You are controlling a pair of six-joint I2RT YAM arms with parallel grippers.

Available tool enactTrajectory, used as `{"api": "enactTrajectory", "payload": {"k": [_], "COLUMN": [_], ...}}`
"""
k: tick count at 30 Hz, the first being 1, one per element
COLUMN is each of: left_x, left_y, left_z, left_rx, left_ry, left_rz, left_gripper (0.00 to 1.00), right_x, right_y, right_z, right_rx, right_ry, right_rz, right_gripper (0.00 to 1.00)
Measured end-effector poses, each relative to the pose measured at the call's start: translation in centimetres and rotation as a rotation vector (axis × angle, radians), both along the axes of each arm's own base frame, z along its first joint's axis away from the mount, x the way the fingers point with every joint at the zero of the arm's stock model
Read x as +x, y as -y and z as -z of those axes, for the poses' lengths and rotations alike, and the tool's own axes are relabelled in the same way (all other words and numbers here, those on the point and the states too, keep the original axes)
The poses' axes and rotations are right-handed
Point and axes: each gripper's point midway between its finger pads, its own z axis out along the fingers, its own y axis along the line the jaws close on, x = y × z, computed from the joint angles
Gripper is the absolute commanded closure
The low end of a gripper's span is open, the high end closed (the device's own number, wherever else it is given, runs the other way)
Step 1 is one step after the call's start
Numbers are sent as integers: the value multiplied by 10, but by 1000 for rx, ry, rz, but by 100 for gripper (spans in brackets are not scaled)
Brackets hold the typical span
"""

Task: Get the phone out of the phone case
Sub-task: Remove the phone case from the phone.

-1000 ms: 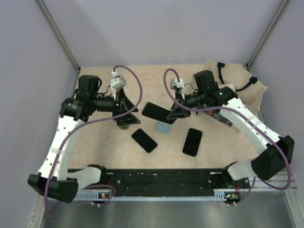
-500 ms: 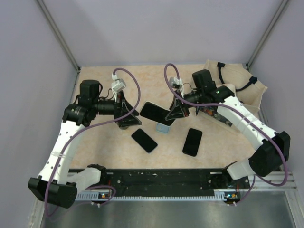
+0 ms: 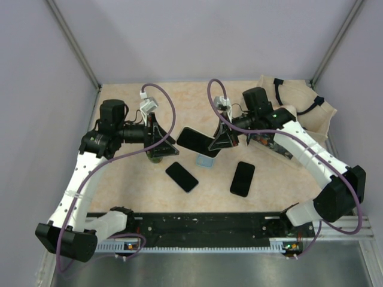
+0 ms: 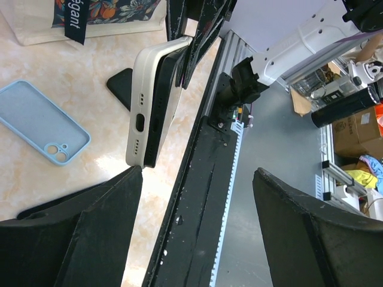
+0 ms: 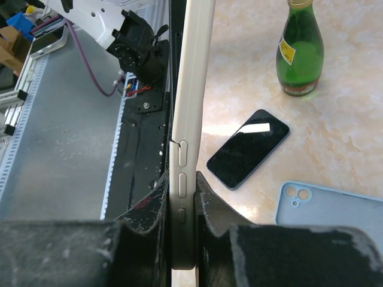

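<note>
Fig.: R gripper (image 5: 182, 197) clamps cased phone (image 4: 163, 110) on edge, above table (image 3: 128, 179). L gripper (image 4: 197, 172) spread wide, just beside white phone case (image 4: 139, 89)

Lying flat on the beige marbled table (image 3: 137, 191): a black phone (image 3: 181, 177) left of centre, a second black phone (image 3: 242, 178) well apart to its right. Resting between them, farther back, a light blue case (image 3: 205, 161). Standing upright at left, a green bottle (image 3: 157, 156). Slumping in the far right corner, a cloth bag (image 3: 320, 122).
</note>
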Motion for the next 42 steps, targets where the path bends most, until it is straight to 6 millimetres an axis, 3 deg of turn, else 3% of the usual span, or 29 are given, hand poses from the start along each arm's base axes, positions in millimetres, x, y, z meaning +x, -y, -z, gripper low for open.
{"api": "enactTrajectory", "payload": {"k": [42], "left_x": [7], "left_y": [1], "left_z": [4], "left_rx": [26], "left_ry": [75], "left_rz": [-6], "left_gripper": [21], "right_x": [9], "right_y": [-2], "right_z": [-1], "right_rx": [-10], "right_ry": [0], "right_rz": [46], "right_gripper": [100]}}
